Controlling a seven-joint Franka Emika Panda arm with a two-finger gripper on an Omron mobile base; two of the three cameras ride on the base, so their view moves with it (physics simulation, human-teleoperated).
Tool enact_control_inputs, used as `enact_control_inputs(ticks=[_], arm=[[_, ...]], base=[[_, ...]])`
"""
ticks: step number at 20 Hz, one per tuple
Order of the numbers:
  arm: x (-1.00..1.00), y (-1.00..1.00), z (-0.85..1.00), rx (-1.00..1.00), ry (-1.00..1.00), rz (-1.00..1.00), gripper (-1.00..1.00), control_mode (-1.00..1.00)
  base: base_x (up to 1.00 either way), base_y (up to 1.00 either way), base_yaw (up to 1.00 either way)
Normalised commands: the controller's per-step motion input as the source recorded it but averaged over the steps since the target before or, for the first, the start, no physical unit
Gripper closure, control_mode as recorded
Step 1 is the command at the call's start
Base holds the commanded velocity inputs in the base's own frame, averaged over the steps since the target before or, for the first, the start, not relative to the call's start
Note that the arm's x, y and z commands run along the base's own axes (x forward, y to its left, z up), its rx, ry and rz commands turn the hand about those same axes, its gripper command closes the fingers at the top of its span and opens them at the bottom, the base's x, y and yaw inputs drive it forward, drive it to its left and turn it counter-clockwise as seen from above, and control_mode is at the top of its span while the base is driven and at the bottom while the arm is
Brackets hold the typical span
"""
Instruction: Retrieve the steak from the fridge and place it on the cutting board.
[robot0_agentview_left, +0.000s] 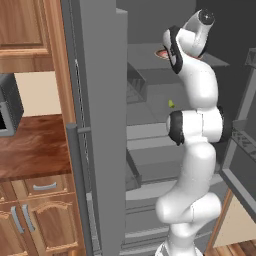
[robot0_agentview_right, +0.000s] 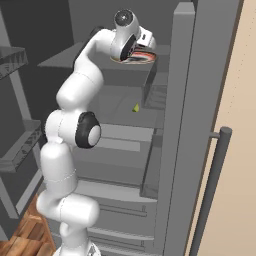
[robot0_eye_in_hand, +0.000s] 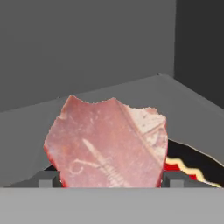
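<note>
Reaching up into the open fridge (robot0_agentview_left: 150, 75), my arm stands tall from the base, bends at the dark elbow joint about halfway up, and folds its wrist over at the top so the hand points down and inward at the upper shelf (robot0_agentview_right: 65, 59). From the right base view I see the hand hanging just above the round plate (robot0_agentview_right: 145, 56) that sits on that shelf; from the left base view a sliver of the plate's rim (robot0_agentview_left: 161, 53) peeks out beside the forearm.

Through the hand view, the steak (robot0_eye_in_hand: 107, 144) sits close in front of the camera, a red-pink slab with pale marbling, between the two finger tips (robot0_eye_in_hand: 46, 179) of my gripper (robot0_eye_in_hand: 107, 180). The tips stand at either lower edge of the meat, so the jaws look closed on the steak. Beyond it, to the right, I see the dark face of the plate (robot0_eye_in_hand: 192, 164) with a red and yellow band, and the steak is just over it; whether it touches the plate I cannot tell.

Below the upper shelf, a tiny green item (robot0_agentview_left: 171, 104) lies on the next shelf down. The fridge door (robot0_agentview_left: 100, 130) stands swung open to the left of the arm, beside the wooden cabinets (robot0_agentview_left: 30, 30) and the reddish-brown surface (robot0_agentview_left: 32, 145).
</note>
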Motion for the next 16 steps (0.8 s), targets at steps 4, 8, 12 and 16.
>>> enact_control_inputs(ticks=[4,8,12,16], arm=[[-0.71,0.01,0.00,0.00,-0.29,0.00,1.00,-1.00],[-0.97,0.01,0.00,0.01,-0.38,0.00,1.00,-1.00],[-1.00,0.16,0.00,0.00,-0.25,0.00,1.00,-1.00],[-1.00,0.34,0.45,0.00,0.01,0.01,1.00,-1.00]], base=[[0.00,0.00,0.00],[0.00,0.00,0.00],[0.00,0.00,0.00],[0.00,0.00,0.00]])
